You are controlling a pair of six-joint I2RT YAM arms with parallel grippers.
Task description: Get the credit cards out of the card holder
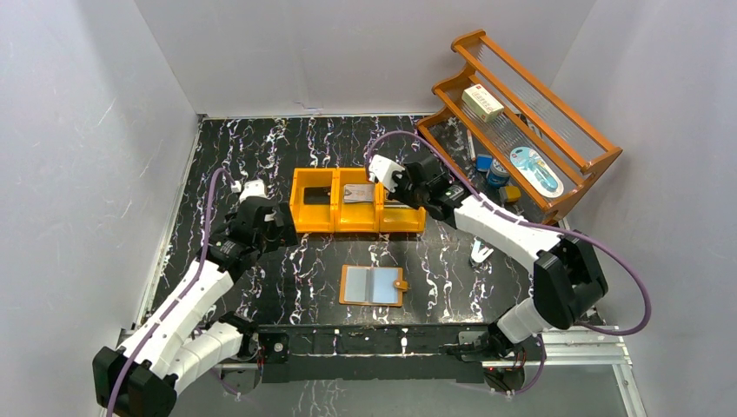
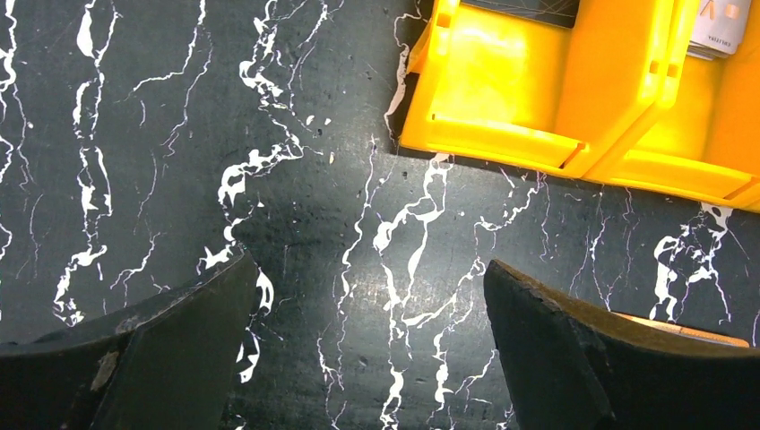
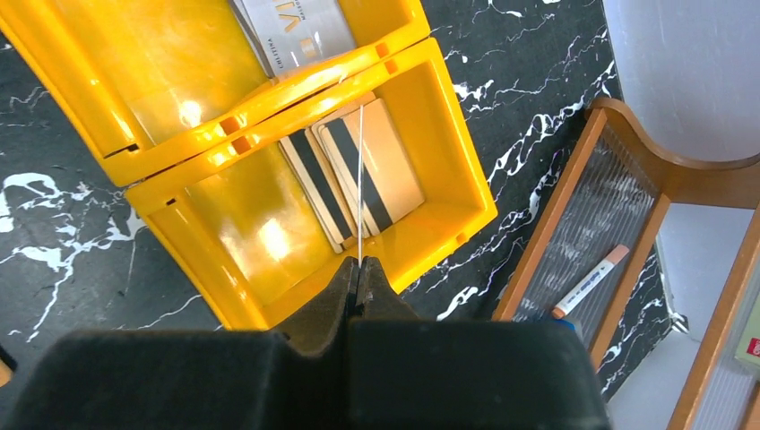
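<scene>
Pinching a thin card [image 3: 360,179] edge-on, the right gripper [image 3: 359,269] is pressed together over the right compartment of the orange bin [image 3: 466,193], above 2 striped cards [image 3: 394,170]. The left gripper [image 2: 367,273] is spread wide over the table beside the bin, and the card holder [image 1: 372,285] lies open and flat, well apart. Risk: the grip is on 1 edge only, so the card could swing, catch the divider wall, or drop outside the rim on release.

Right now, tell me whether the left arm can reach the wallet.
Probably yes. The wallet lies open on the table, nothing on it; the left gripper hangs open close by, with nothing between them.
</scene>
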